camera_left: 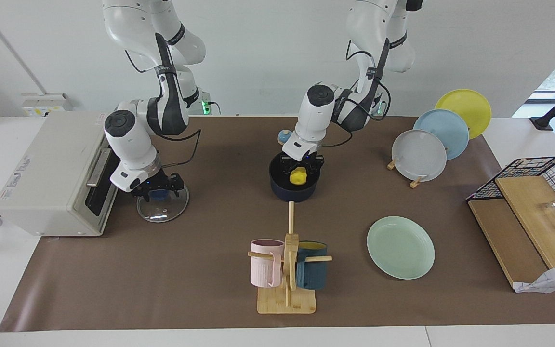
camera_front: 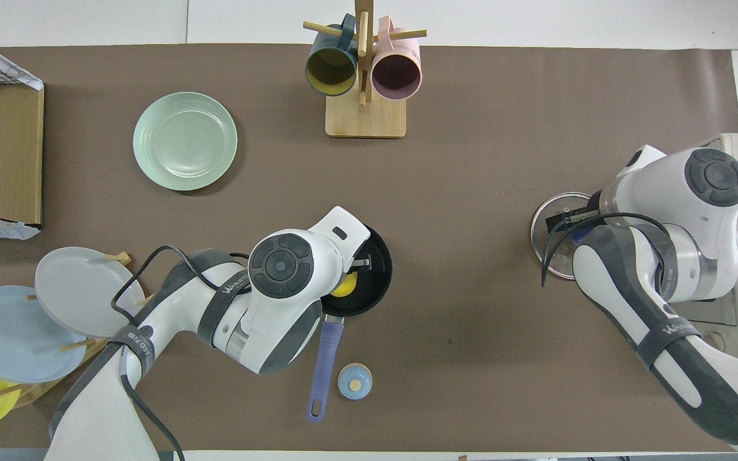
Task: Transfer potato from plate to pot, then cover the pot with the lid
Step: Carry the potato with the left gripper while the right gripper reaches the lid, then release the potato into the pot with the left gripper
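Two claws busy, you see. Left claw (camera_left: 300, 169) over pot (camera_left: 293, 189), fingers shut on potato (camera_left: 298, 177), potato at pot's mouth. Right claw (camera_left: 158, 189) down at lid (camera_left: 163, 206) knob on bench (camera_left: 210, 284), beside toaster oven (camera_left: 51, 173); it's still open. Plate (camera_left: 400, 247) bare, near mug rack (camera_left: 288, 270).

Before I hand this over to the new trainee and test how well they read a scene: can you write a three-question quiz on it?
1. True or false: the mint-green plate has nothing on it.
2. The left gripper holds the potato over: A) the toaster oven B) the pot C) the mug rack
3. What is the right gripper down at?

Key: 1 true. 2 B. 3 The blue knob of the glass lid, lying on the table in front of the toaster oven.
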